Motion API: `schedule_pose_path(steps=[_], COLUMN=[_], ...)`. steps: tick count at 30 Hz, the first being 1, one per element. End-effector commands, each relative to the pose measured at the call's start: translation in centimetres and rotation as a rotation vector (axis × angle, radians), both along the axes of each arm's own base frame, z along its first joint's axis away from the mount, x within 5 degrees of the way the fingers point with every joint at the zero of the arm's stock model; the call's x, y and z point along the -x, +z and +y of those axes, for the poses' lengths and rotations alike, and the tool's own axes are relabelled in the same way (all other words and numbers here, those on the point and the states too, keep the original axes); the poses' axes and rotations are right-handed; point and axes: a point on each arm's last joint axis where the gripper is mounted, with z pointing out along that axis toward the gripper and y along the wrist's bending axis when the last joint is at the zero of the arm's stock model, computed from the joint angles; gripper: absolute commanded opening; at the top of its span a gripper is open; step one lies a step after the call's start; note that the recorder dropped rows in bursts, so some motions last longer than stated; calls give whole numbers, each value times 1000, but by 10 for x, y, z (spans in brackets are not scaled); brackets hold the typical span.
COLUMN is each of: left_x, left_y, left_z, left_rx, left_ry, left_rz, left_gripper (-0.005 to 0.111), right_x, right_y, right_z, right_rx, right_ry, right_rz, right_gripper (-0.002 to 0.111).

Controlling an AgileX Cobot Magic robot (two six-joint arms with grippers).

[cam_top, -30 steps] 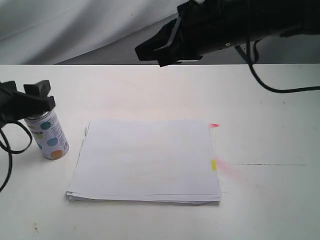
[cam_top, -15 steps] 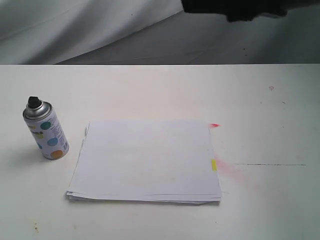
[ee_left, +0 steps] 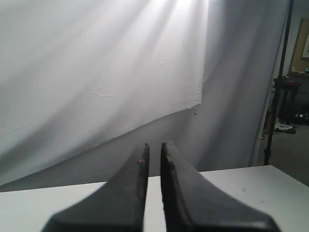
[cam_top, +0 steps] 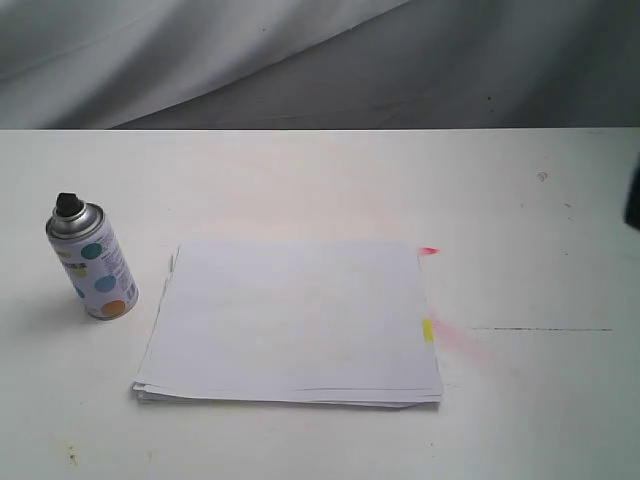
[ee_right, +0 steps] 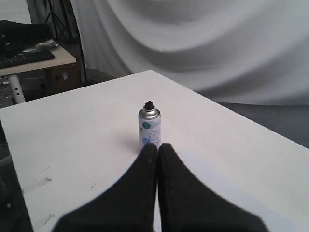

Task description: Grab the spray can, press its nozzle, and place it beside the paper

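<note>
Spray can (cam_top: 92,265) upright on table (cam_top: 300,170), top and sides reachable; paper (cam_top: 290,320) flat just beside.

White table (cam_top: 520,220): spray can (cam_top: 93,265), paper (cam_top: 290,320)

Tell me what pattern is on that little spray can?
The spray can is white with teal, blue and orange dots; the exterior view shows it best.

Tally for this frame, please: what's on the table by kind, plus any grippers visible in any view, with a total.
spray can: 1
paper stack: 1
grippers: 2, the left gripper and the right gripper, both shut and empty, each seen only in its own wrist view
Total: 4
</note>
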Motion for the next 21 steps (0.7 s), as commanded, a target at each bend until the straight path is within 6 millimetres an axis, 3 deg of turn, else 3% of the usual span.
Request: schedule_pose_path(steps=[1, 10, 21], left_x=[9, 15, 9], left_y=[-14, -65, -98], left_z=[4, 10, 8], left_rx=[40, 148, 140], left_ry=[-6, 17, 26], left_rz=[-40, -184, -143], left_gripper=[10, 10, 10], right_x=[28, 42, 23], right_y=[-23, -65, -104], right_z=[-13, -29, -32], right_rx=[-36, -136, -227], right_ry=[-16, -123, -259], right_rz=[-61, -151, -83], right_gripper=[0, 0, 0])
